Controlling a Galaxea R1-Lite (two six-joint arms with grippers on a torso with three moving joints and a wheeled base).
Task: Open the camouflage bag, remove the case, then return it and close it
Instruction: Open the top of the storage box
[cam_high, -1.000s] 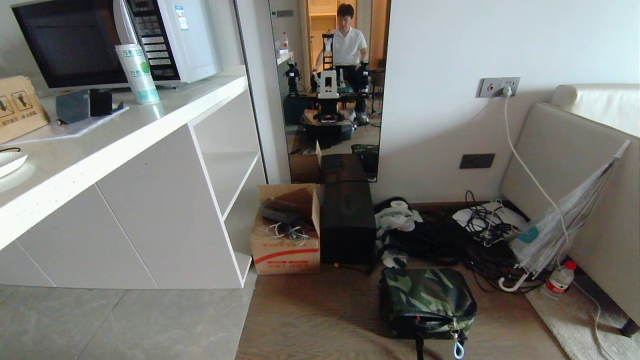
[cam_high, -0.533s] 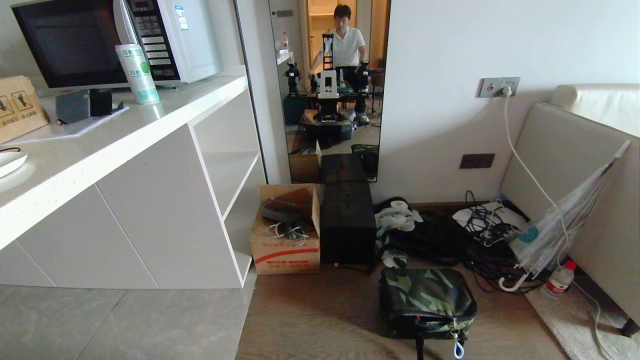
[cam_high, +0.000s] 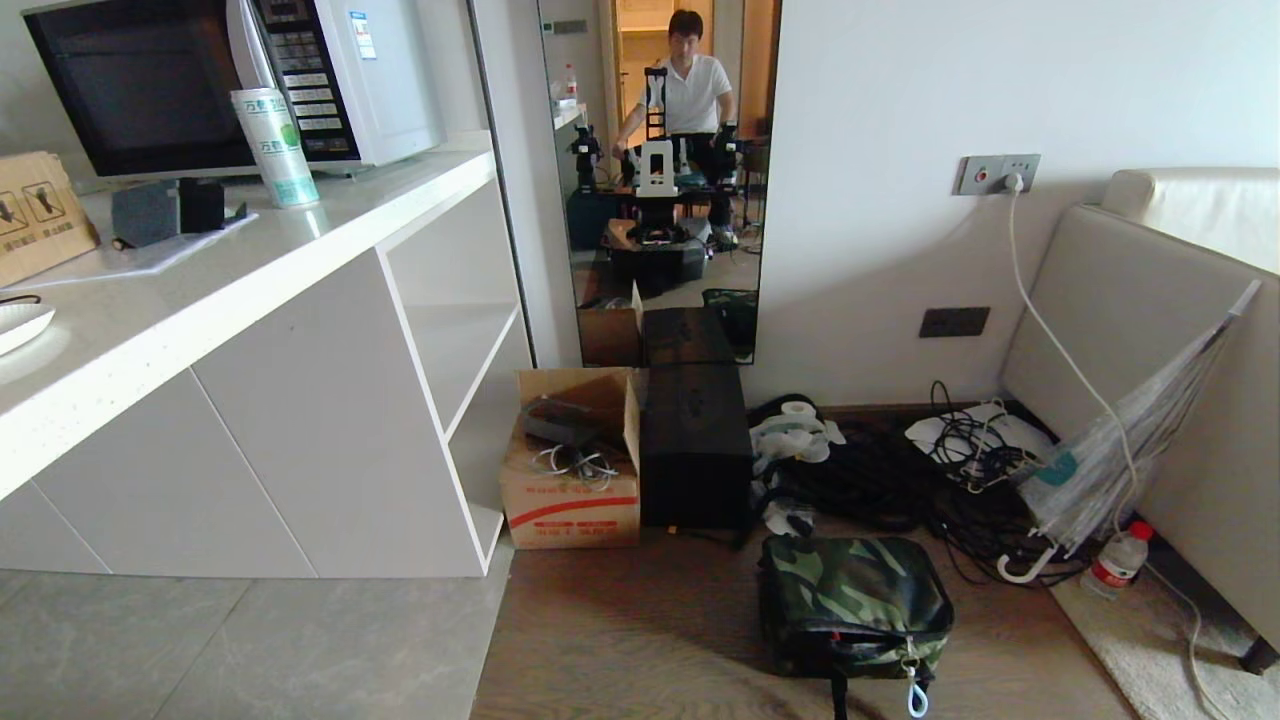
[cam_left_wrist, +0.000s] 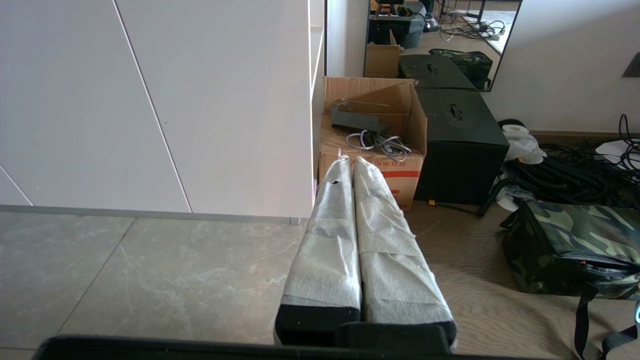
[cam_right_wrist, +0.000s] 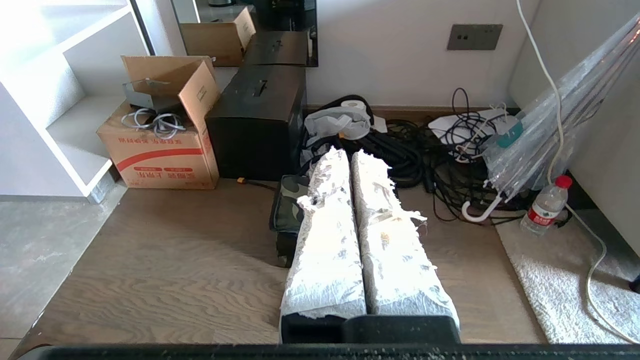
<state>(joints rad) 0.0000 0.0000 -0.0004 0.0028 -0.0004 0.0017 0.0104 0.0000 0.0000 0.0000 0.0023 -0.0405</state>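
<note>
2 claws clenched, empty: left claw (cam_left_wrist: 350, 162), right claw (cam_right_wrist: 350, 155) level above floor.

Left gripper (cam_left_wrist: 351, 162) and right gripper (cam_right_wrist: 347, 155) both level, jaws closed, empty

You are in a home living area. A microwave (cam_high: 240, 80) stands on a white counter (cam_high: 300, 250), a wall mirror (cam_high: 660, 180) hangs beside it, and a cream sofa (cam_high: 1150, 330) lines the right wall. An umbrella (cam_high: 1120, 450), cables (cam_high: 900, 480) and a rug (cam_high: 1150, 650) occupy the wood floor (cam_high: 640, 630).
</note>
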